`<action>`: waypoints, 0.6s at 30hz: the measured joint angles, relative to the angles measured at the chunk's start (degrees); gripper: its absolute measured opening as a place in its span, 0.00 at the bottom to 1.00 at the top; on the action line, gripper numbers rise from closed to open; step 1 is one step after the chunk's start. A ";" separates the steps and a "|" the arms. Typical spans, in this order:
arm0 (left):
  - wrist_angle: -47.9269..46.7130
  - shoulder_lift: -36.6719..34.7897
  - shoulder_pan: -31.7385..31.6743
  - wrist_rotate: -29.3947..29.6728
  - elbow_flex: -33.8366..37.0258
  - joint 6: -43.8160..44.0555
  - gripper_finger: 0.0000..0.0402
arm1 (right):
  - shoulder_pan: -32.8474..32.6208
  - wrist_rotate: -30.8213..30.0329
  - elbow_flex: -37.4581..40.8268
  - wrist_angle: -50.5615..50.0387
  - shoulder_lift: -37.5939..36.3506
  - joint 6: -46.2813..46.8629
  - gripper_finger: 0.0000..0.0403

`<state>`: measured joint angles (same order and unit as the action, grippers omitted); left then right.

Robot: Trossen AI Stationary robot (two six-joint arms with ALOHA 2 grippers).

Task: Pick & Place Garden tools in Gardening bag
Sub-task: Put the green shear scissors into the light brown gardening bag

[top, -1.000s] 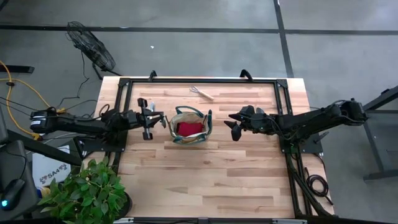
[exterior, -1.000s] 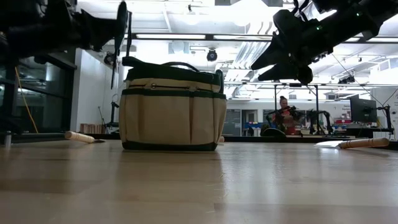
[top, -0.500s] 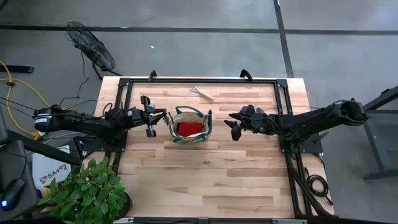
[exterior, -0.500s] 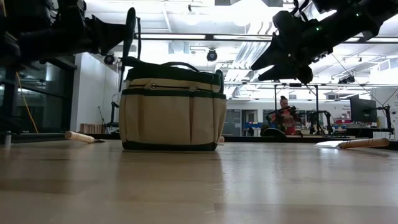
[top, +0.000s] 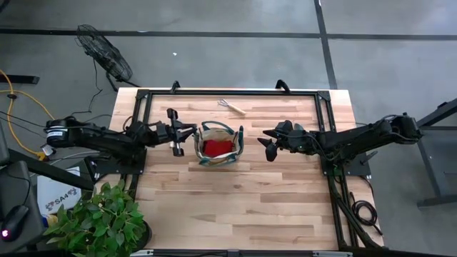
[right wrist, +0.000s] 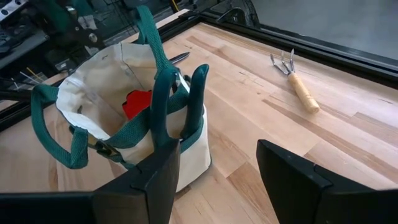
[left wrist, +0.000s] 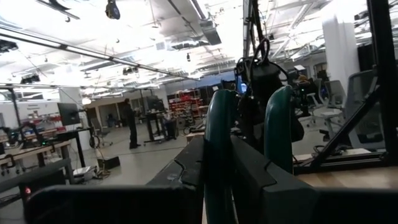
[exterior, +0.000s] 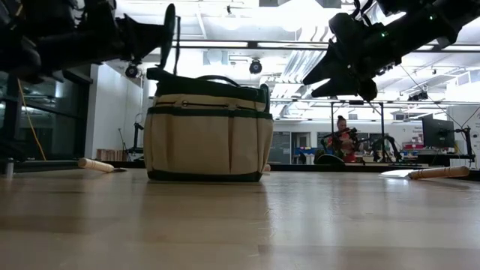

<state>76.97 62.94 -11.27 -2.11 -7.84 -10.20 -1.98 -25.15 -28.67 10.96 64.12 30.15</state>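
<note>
High view: the left gripper [top: 176, 133] is clamped on dark shears [top: 173, 133] just left of the bag [top: 218, 145]. The right gripper [top: 268, 143] hangs with jaws apart, right of the bag. A red glove [top: 217, 148] lies inside; a rake [top: 231, 106] lies behind.
Low view: the bag [exterior: 208, 129] stands upright on the table [exterior: 240, 221].
Right wrist view: the rake [right wrist: 296, 81] lies flat.

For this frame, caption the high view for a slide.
Left tool carries pruning shears beside the gardening bag; right tool waits open opposite.
</note>
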 joint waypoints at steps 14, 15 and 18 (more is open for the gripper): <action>0.02 4.46 0.02 1.20 -1.55 0.13 0.11 | -0.01 0.00 0.00 -0.02 0.00 -0.39 0.51; 0.04 4.46 0.02 1.20 -1.55 -0.02 0.11 | 0.00 0.01 0.00 -0.03 0.00 -0.39 0.51; 0.02 4.46 0.02 1.20 -1.55 -0.26 0.11 | -0.02 0.08 0.00 -0.04 0.00 -0.19 0.51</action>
<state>76.99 67.40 -11.25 -0.91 -9.39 -10.46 -2.00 -25.06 -28.67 10.92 64.12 29.96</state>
